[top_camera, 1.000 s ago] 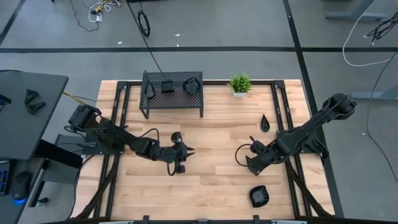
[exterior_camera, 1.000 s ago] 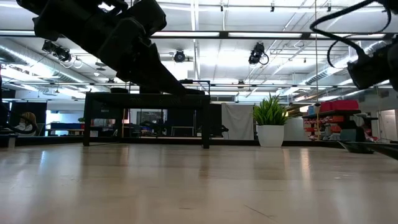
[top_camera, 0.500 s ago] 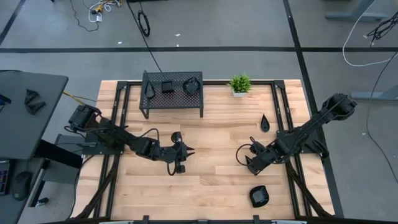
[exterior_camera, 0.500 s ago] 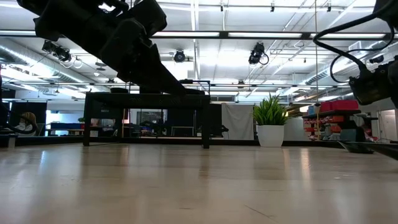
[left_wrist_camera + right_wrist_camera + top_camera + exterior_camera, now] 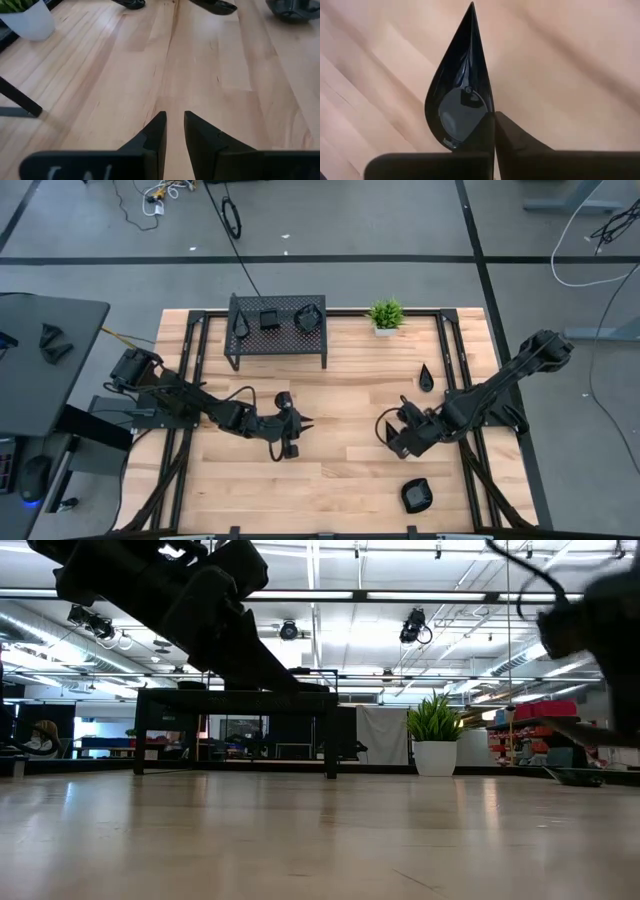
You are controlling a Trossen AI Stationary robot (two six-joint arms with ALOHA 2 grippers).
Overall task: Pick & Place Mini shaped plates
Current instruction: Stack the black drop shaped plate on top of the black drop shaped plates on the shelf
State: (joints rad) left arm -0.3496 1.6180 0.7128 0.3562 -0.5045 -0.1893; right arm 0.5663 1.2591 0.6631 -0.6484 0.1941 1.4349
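— Now, right claw (image 5: 392, 442)?
— Clamped shut on a glossy black teardrop plate (image 5: 460, 85). Pinched at the rounded end, tip pointing away from the wrist, round foot ring facing the wrist camera. Pale wood right behind it.
— Position over the tabletop (image 5: 340, 480)?
— Right of centre, towards the near edge. Blurred and high in the low view; impossible to tell whether the plate touches the wood.
— Left claw (image 5: 303, 423)?
— Left of centre, pointing towards the right arm, well apart from it. Fingers (image 5: 155, 135) parted by a narrow gap, nothing between them, only bare boards beyond.
— Other plates?
— Second teardrop plate (image 5: 425, 377) lying flat near the right edge, between the potted plant (image 5: 385, 314) and the right arm. Rounded plate (image 5: 417, 497) close to the near edge, just in front of the right claw. Three more plates (image 5: 270, 318) up on the black perforated rack (image 5: 278, 345) at the far side: pointed one at the left, square in the middle, rounded at the right.
— Plant?
— Far edge, just right of the rack, upright in a white pot.
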